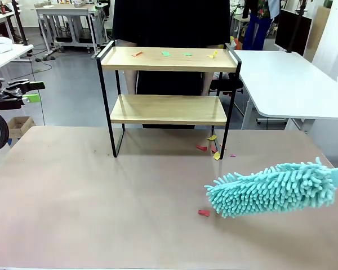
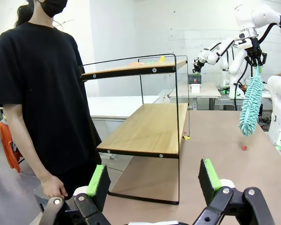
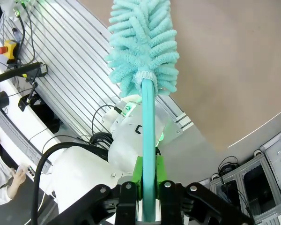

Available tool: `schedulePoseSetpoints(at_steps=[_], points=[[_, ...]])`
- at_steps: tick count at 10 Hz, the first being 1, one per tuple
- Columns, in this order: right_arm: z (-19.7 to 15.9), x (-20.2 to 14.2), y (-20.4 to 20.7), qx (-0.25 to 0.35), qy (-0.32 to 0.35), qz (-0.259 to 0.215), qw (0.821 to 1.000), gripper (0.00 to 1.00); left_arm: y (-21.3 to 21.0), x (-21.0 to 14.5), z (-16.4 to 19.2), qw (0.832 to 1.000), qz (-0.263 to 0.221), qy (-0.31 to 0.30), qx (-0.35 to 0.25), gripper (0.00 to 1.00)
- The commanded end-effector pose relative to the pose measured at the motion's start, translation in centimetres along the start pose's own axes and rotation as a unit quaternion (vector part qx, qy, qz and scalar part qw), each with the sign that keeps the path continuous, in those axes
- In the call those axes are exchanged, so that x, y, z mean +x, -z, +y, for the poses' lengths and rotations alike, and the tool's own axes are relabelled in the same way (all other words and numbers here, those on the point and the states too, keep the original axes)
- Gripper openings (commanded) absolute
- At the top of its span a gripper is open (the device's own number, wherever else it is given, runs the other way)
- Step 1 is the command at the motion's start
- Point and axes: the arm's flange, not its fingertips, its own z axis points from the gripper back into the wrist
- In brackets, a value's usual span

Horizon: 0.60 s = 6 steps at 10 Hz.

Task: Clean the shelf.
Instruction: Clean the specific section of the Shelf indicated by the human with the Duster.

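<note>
My left gripper point(image 1: 36, 91) sits at far left, off the table's point(image 1: 73, 197) left edge, jaws wide apart, nothing between the green pads point(image 2: 96, 180). It points at the shelf's end from well apart, roughly level with the gap between the two boards. In the left wrist view a person point(image 2: 37, 70) in a black shirt stands left of the shelf, one hand point(image 2: 54, 187) hanging low near my left finger. The shelf point(image 1: 158, 109) stands upright at the table's far middle, with the person right behind it. Paper scraps on the top board: orange point(image 1: 137, 54), green point(image 1: 165, 53), green point(image 1: 187, 54), and yellow point(image 1: 213, 54) near the right rail. The lower board looks bare. More scraps point(image 1: 212, 147), red and yellow, lie on the table around the shelf's right front leg. A lone red scrap point(image 1: 204, 212) lies nearer me, just beside the duster's tip. The teal fluffy duster point(image 1: 270, 188) is over the table, front-right of the shelf and apart from it, with its handle running off the right edge. I cannot tell whether the head touches the table. My right gripper point(image 3: 147, 173) is clamped on the duster's handle, pads tight on both sides, with the fluffy head straight beyond my fingers. It is well to the right of the shelf and not touching it.
</note>
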Motion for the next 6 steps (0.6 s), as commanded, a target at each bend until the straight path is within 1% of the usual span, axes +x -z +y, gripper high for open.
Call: schedulePoseSetpoints(at_steps=[1,6], points=[[0.06,0.02,-0.11,-0.004,0.009,0.000,1.000,0.13,0.03,0.24,-0.10,1.000,0.001,0.006,-0.002,1.00],[0.06,0.02,-0.11,-0.004,0.009,0.000,1.000,0.13,0.03,0.24,-0.10,1.000,0.001,0.006,-0.002,1.00]])
